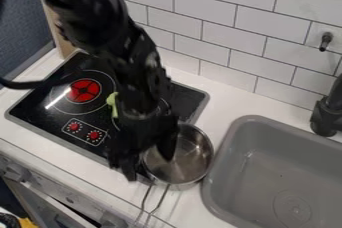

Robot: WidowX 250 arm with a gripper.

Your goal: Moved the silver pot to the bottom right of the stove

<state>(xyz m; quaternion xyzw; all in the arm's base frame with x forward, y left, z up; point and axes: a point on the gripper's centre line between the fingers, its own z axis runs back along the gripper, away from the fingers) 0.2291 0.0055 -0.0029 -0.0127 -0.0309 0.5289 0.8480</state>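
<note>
The gripper [147, 160] is low over the left side of the silver pot [184, 163], its fingers spread apart. One finger is over the pot's inside, the other outside its left edge. The pot stands upright at the lower right edge of the black stove [50, 114], between stove and sink, its wire handle pointing down the view. The arm covers much of the stove's right half, and the gripper hides the pot's left rim in part. Whether the fingers touch the pot, I cannot tell.
A green object [112, 104] lies on the stove beside the arm. To the right of the pot is the grey sink [267, 172], with a black faucet [327, 114] at its back edge. The tiled wall [220, 32] rises behind the counter.
</note>
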